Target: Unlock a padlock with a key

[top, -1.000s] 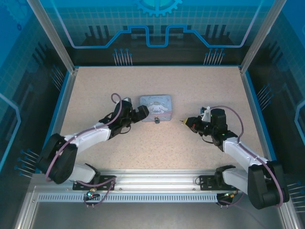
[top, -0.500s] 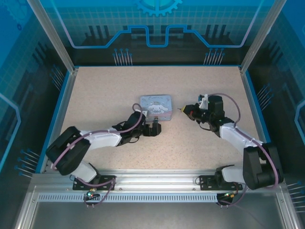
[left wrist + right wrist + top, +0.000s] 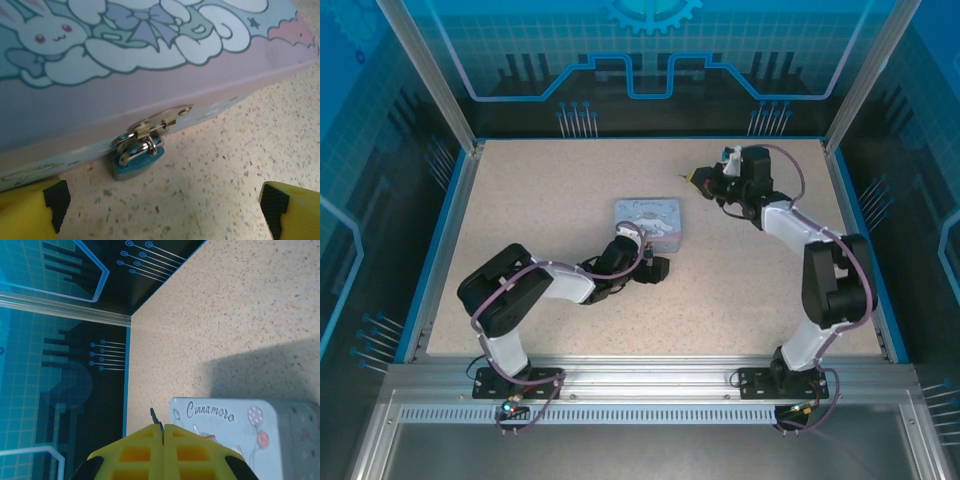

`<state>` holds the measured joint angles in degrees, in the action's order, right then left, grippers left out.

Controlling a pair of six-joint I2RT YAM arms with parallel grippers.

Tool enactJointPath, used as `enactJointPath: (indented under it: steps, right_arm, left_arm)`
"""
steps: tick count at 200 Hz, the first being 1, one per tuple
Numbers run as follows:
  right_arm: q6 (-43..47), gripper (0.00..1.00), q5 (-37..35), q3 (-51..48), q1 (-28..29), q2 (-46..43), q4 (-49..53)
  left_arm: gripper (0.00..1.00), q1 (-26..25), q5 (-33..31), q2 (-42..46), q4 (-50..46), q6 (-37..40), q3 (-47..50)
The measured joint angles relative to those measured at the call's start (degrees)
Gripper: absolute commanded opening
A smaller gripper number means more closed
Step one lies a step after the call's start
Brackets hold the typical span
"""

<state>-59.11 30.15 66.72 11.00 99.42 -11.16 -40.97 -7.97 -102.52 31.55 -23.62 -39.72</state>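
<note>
Bluish metal with a thin bright shackle: the padlock (image 3: 136, 162) hangs from the hasp (image 3: 162, 119) on the near wall of the pale-blue tin (image 3: 648, 218), at its 6 o'clock side, body down against the table (image 3: 540, 190). The left gripper (image 3: 165, 200) sits low at the tin's 6 o'clock, its yellow fingers (image 3: 25, 212) spread wide. In the wrist view the padlock lies ahead of the gap, toward 11 o'clock, nearer the left-hand pad and touching neither. The right gripper (image 3: 704, 179) stands well apart at the tin's 1 o'clock, fingers pressed together on the key (image 3: 156, 418), whose thin dark blade juts beyond the tips. Key and padlock are well apart. Edges: the tin sits near mid-table with bare speckled surface on all sides, and the blue rim (image 3: 650, 139) is well off. The right gripper is the nearer of the two to the far edge at 12 o'clock. Padlock condition: tiny against the tin, shackle passing through the hasp loop, body slightly tilted, keyhole not discernible.
</note>
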Motion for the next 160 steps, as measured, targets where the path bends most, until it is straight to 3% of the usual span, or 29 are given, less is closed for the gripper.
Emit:
enactJointPath:
  steps: [79,160]
  right_arm:
    - [0.0,0.0,0.3,10.9,3.1,14.0,0.1]
    - [0.0,0.0,0.0,11.0,4.8,16.5,0.4]
  left_arm:
    - [0.99,0.0,0.2,-4.7,4.2,1.2,-3.4]
    - [0.99,0.0,4.5,-6.7,6.5,-0.4,-5.7]
